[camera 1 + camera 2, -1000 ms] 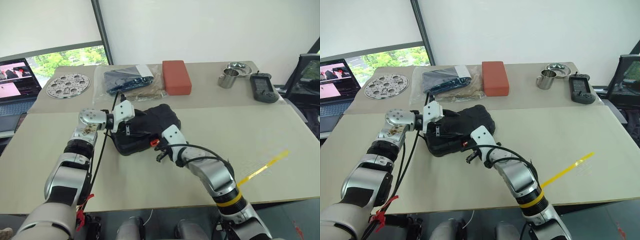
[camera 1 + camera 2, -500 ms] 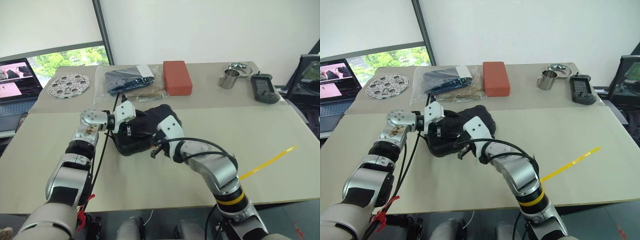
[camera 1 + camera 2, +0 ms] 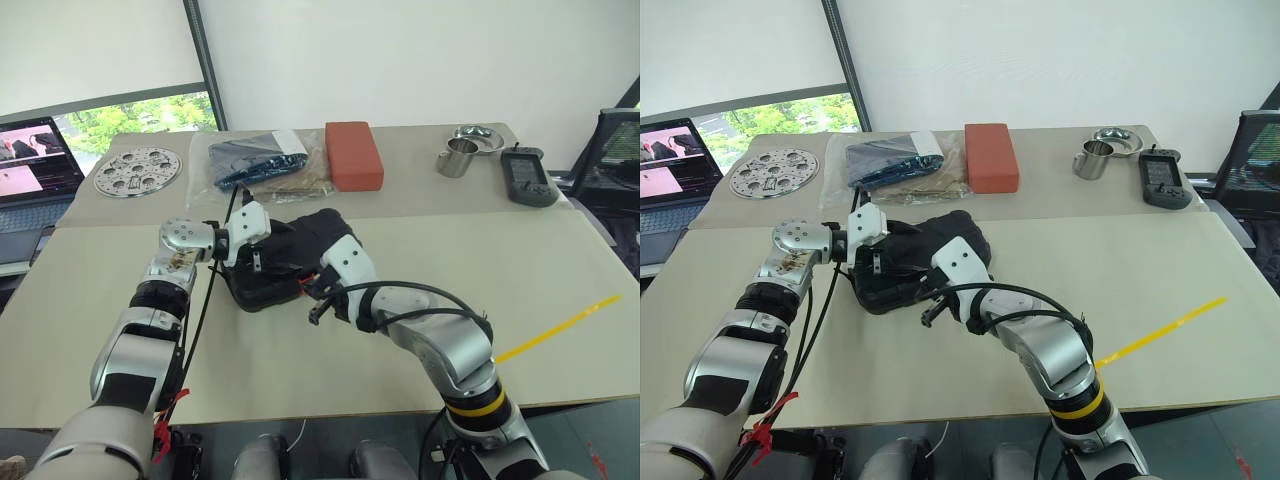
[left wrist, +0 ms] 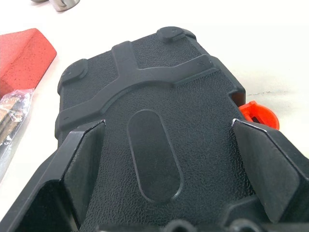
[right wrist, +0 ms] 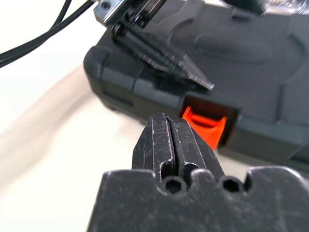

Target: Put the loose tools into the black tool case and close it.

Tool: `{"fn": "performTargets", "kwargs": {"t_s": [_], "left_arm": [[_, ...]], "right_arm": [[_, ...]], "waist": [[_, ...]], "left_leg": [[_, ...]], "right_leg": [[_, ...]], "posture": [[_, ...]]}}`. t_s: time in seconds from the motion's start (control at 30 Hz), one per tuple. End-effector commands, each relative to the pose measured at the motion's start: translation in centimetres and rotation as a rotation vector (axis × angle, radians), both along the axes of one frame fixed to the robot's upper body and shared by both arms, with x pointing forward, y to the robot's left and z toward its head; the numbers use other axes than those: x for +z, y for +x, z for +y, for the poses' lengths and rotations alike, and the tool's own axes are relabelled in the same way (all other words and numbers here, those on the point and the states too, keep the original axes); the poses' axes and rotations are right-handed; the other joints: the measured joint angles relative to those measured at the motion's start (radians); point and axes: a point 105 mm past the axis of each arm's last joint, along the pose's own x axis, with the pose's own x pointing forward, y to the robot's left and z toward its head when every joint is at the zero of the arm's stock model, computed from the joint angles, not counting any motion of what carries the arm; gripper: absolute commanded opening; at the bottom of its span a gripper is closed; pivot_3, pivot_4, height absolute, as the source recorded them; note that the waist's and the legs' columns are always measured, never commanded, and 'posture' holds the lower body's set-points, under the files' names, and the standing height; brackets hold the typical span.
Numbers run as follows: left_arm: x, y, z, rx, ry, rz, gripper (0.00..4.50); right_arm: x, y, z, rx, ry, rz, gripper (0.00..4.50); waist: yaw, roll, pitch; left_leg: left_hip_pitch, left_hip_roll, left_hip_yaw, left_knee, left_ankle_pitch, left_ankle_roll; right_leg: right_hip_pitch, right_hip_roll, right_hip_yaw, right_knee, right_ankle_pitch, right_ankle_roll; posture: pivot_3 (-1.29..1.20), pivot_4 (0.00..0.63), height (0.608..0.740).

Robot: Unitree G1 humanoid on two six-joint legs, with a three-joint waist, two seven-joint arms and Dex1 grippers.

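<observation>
The black tool case (image 3: 312, 236) lies shut on the table, left of centre; its textured lid (image 4: 159, 87) shows close up. The loose tools are out of view. My left gripper (image 3: 260, 252) is open, with its fingers (image 4: 79, 166) spread over the lid from the case's left end. The orange latch (image 5: 205, 123) sits in the case's front wall. Just in front of that latch, at the case's near side, hovers my right gripper (image 5: 166, 123), shut with nothing in it and its tips (image 3: 314, 318) a little off the table.
Along the back of the table are a red block (image 3: 353, 153), a clear bag of dark items (image 3: 262, 160), a round metal plate (image 3: 137, 170), a steel cup (image 3: 456, 157), a bowl (image 3: 480, 135) and a handheld controller (image 3: 527, 178). A laptop (image 3: 35, 165) stands far left. A yellow strip (image 3: 555, 328) lies at right.
My right arm has drawn back and lifted slightly, its elbow swinging out to the right; the gripper stays shut by the latch. The left arm and case have not moved.
</observation>
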Motion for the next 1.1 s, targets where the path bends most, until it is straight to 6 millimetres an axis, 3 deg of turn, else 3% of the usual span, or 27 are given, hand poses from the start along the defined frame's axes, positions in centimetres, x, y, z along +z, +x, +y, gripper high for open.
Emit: {"fn": "performTargets", "kwargs": {"t_s": [0.03,0.37,0.57,0.73,0.83,0.93,0.97,1.03,1.1], "left_arm": [[-3.3,-0.8,0.5,-0.002,0.090,0.100,4.50],[-3.1,-0.8,0.8,0.001,0.089,0.096,4.50],[-3.0,-0.8,0.9,0.021,0.068,0.089,4.50],[-0.9,-0.6,1.7,0.082,-0.086,0.052,4.50],[1.0,-0.7,3.4,0.176,-0.243,0.036,4.50],[2.3,-2.1,5.4,0.240,-0.335,0.039,4.50],[2.7,-3.0,6.1,0.259,-0.355,0.038,4.50],[3.1,-4.4,6.8,0.289,-0.382,0.048,4.50],[2.1,-6.5,8.0,0.331,-0.332,0.068,4.50]], "right_arm": [[-0.4,0.6,0.0,-0.026,-0.016,-0.019,0.09],[0.0,3.4,0.1,-0.108,0.027,-0.097,0.09],[0.4,3.2,-0.1,-0.097,0.055,-0.107,0.09],[-0.1,1.9,-3.5,-0.102,0.019,-0.115,0.09],[0.0,1.3,-6.8,-0.110,-0.005,-0.162,0.09],[0.9,1.6,-10.1,-0.158,0.000,-0.240,0.09],[1.3,1.7,-11.3,-0.177,0.008,-0.269,0.61],[1.6,1.5,-13.1,-0.193,0.020,-0.285,1.12],[1.1,1.1,-15.1,-0.189,0.021,-0.275,1.80]], "waist": [[0.000,0.000,0.000],[-0.001,0.000,0.000],[-0.007,0.000,0.000],[-0.003,0.000,0.000],[-0.007,0.000,0.000],[-0.013,-0.001,0.002],[-0.014,-0.001,0.003],[-0.015,-0.001,0.003],[-0.007,-0.002,0.004]], "left_leg": [[0.000,0.000,0.000,0.000,0.000,0.000],[0.000,0.000,0.000,0.000,0.000,0.000],[0.001,0.001,0.000,0.000,0.001,-0.001],[-0.001,0.001,0.000,0.000,0.000,0.000],[-0.002,0.000,0.000,-0.001,-0.001,0.001],[-0.002,0.001,0.001,-0.001,-0.001,0.001],[-0.002,0.002,0.001,-0.002,0.000,0.000],[-0.001,0.003,0.000,-0.003,0.001,-0.002],[-0.001,0.003,0.000,-0.004,0.001,-0.002]], "right_leg": [[0.000,0.000,0.000,0.000,0.000,0.000],[0.000,0.000,0.000,0.000,0.000,0.000],[0.000,0.001,0.000,0.001,0.000,0.000],[0.000,0.000,0.000,0.000,0.000,0.000],[0.000,-0.001,0.000,-0.003,0.000,0.000],[-0.001,0.001,0.001,-0.004,0.000,0.000],[-0.001,0.002,0.001,-0.004,0.000,0.000],[-0.002,0.003,0.002,-0.004,0.000,0.000],[-0.001,0.002,0.002,-0.004,0.000,0.000]], "posture": [[0.00,0.150,0.740],[0.00,0.150,0.740],[0.00,0.150,0.740],[0.00,0.150,0.740],[0.00,0.150,0.740],[0.00,0.150,0.740],[0.00,0.150,0.740],[0.00,0.150,0.740],[0.00,0.150,0.740]]}}
